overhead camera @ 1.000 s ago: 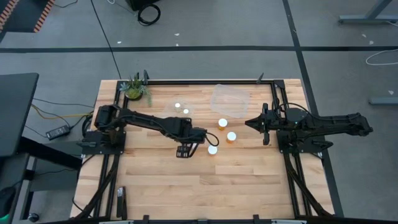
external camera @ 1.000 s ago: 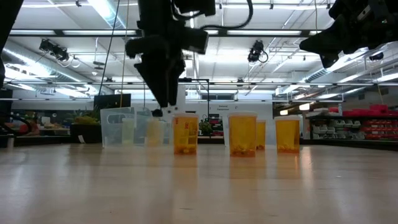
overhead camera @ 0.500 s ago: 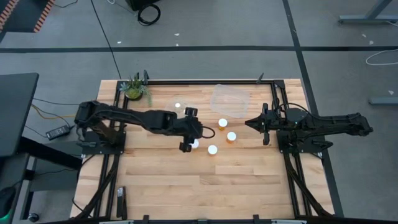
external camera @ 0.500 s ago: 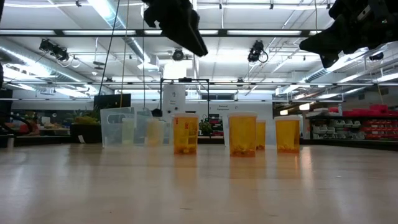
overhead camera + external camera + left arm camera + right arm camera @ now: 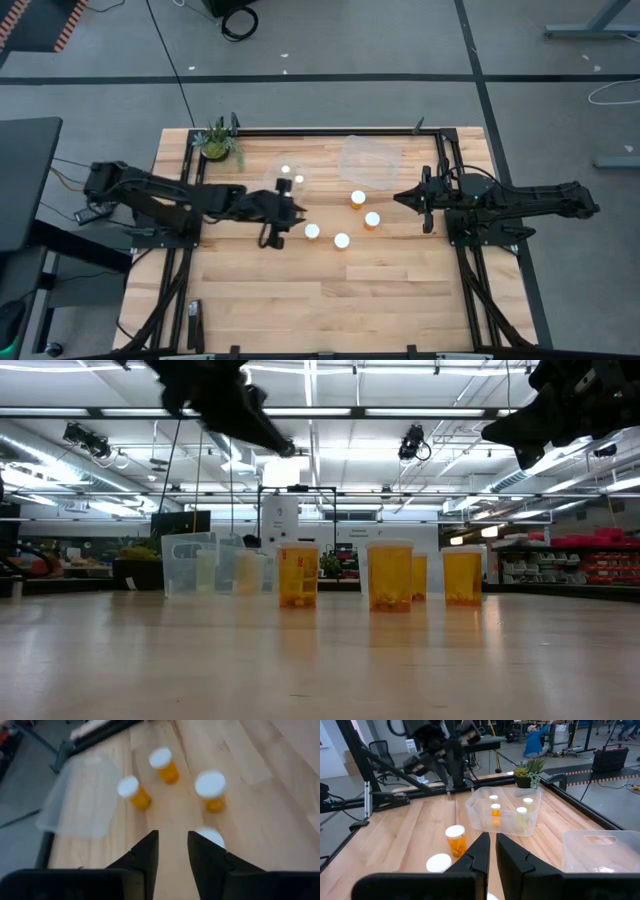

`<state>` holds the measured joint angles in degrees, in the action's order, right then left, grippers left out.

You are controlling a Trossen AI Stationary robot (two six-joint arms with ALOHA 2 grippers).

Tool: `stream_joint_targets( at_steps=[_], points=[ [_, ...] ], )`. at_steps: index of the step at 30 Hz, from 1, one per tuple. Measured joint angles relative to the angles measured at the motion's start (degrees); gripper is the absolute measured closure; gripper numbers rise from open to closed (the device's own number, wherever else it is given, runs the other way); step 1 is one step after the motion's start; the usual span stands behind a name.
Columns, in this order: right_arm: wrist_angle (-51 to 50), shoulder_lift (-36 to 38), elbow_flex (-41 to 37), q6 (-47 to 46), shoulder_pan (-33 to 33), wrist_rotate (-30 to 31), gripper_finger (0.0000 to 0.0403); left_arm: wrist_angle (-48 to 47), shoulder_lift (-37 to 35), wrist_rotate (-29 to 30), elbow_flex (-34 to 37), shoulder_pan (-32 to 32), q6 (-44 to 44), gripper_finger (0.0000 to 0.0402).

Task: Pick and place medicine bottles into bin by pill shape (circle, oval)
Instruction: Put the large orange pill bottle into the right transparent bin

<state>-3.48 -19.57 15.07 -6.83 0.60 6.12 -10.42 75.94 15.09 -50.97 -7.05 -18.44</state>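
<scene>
Several medicine bottles, orange with white caps, stand upright on the wooden table: one (image 5: 312,231) nearest my left gripper, others (image 5: 342,240) (image 5: 358,198) (image 5: 372,219) to its right. More bottles (image 5: 495,811) stand inside a clear bin (image 5: 290,178). My left gripper (image 5: 290,213) (image 5: 172,852) hangs high above the table, left of the loose bottles, open with nothing between its fingers. My right gripper (image 5: 398,198) (image 5: 492,847) hovers shut, right of the bottles, holding nothing.
A second clear bin (image 5: 370,160) sits at the far side with nothing showing in it. A small potted plant (image 5: 217,143) stands at the far left corner. Black frame rails run along the table's left, right and far edges. A person (image 5: 535,740) shows in the room beyond.
My left gripper has risen from just above the leftmost loose bottle. That bottle stays upright where it was. The other bottles and my right arm have kept still.
</scene>
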Motion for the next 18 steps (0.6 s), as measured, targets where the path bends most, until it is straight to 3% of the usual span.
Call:
stream_joint_targets(
  at_steps=[18],
  points=[
    [0.0,-0.3,0.0,0.0,0.0,0.0,0.0366,27.9,-20.0,0.1,34.1,-1.5,7.7,0.0373]
  ],
)
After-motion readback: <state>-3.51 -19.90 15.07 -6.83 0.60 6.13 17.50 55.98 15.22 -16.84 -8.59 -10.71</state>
